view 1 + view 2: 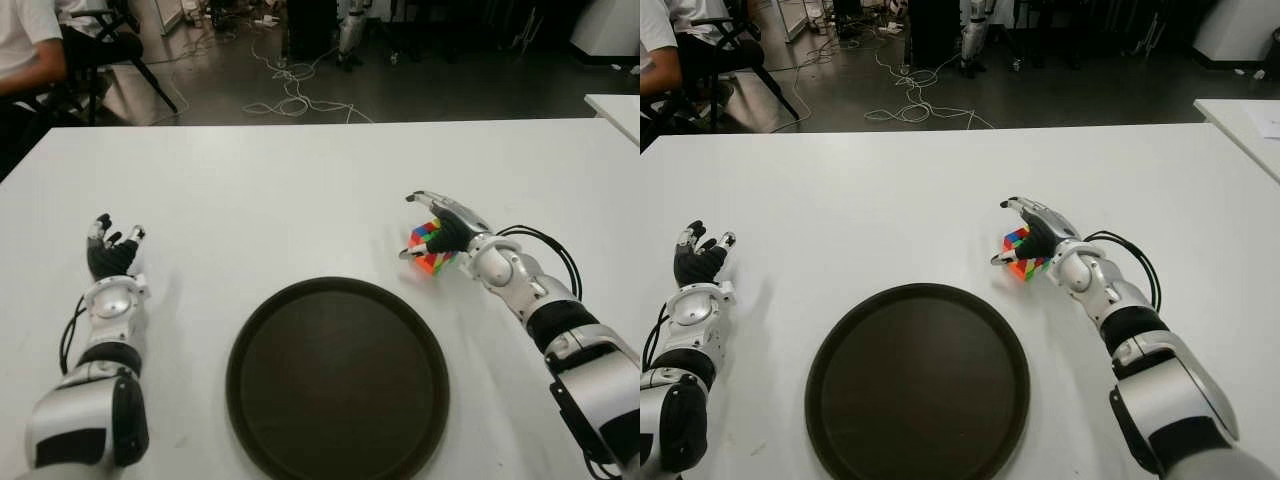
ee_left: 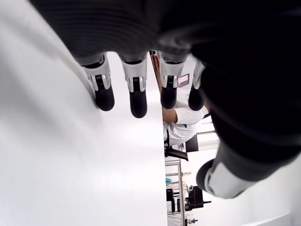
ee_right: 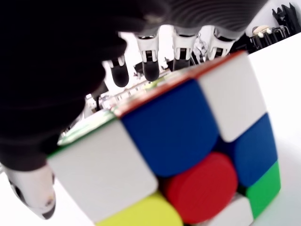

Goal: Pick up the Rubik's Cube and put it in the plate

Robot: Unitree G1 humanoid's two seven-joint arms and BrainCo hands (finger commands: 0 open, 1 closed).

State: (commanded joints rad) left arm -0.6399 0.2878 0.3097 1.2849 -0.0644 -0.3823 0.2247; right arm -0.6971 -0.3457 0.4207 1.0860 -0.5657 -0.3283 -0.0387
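Rubik's Cube [image 1: 430, 249] sits on the white surface [image 1: 300, 190], just beyond the right edge of the plate [image 1: 337, 377] and not in it. My right hand [image 1: 441, 228] is draped over the cube from above: in the head views the fingers [image 3: 149, 59] arch over its top and far side while the thumb [image 1: 412, 253] reaches down at the near-left corner. From the right wrist view the cube fills the frame under the palm, with white, blue, red, yellow and green patches showing, and the fingertips hang past its far top edge. I see the hand cupped around the cube, but I cannot tell whether the fingers are actually pressing on it, and the cube looks to be still down on the surface.

The plate is a dark round tray lying flat in front of me, near the middle of the surface.

My left hand [image 1: 112, 252] shows well off to the left of the plate, fingers [image 2: 104, 89] loosely extended and apart, holding nothing; its wrist view shows the fingertips hanging just above the white surface.

Beyond the far edge of the surface I see floor with loose cables [image 1: 290, 90], and a seated person [image 1: 30, 45] at the far left.
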